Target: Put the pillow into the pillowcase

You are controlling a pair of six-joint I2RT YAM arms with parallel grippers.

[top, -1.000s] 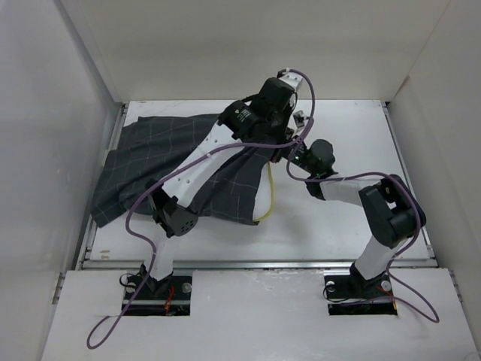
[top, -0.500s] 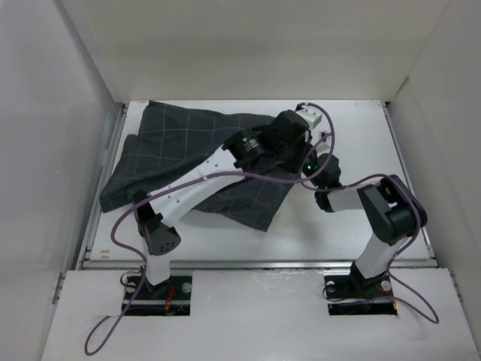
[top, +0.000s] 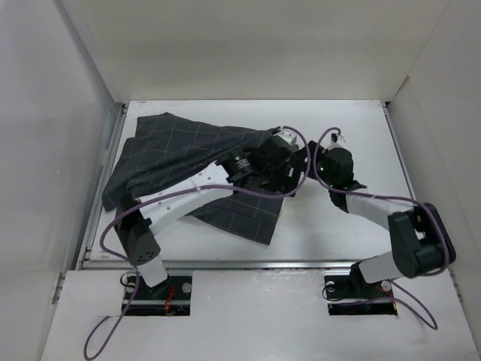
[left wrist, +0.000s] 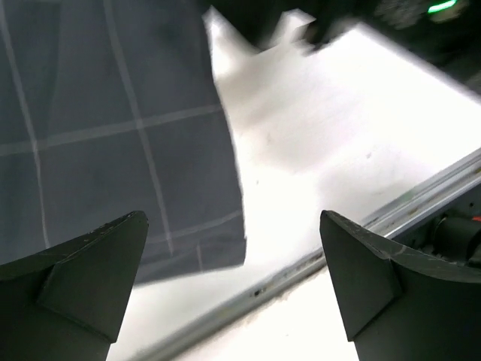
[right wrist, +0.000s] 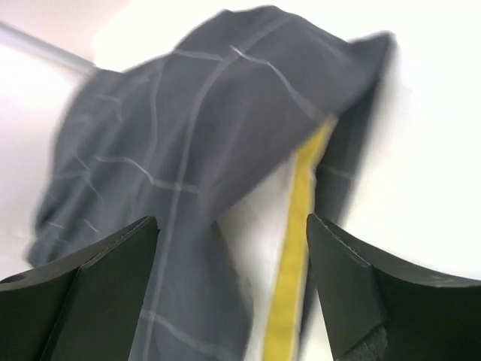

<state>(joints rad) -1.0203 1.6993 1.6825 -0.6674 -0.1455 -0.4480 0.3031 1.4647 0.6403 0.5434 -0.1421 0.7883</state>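
The dark grey checked pillowcase lies spread over the left half of the table. In the top view the pillow is hidden inside it. The right wrist view shows the pillowcase with its mouth gaping, and a white wedge of the pillow with its yellow edge shows in the gap. My right gripper is open above that mouth, holding nothing. My left gripper is wide open over bare table, beside a corner of the pillowcase. In the top view the left gripper and right gripper are close together at the pillowcase's right end.
White walls enclose the table on the left, back and right. A metal rail runs along the table's near edge. Purple cables loop over both wrists.
Both grippers have gone from shut to open, letting go of the pillowcase. The cloth has dropped and spread on the table. Both wrists came lower and nearer, and the right arm stretched out.
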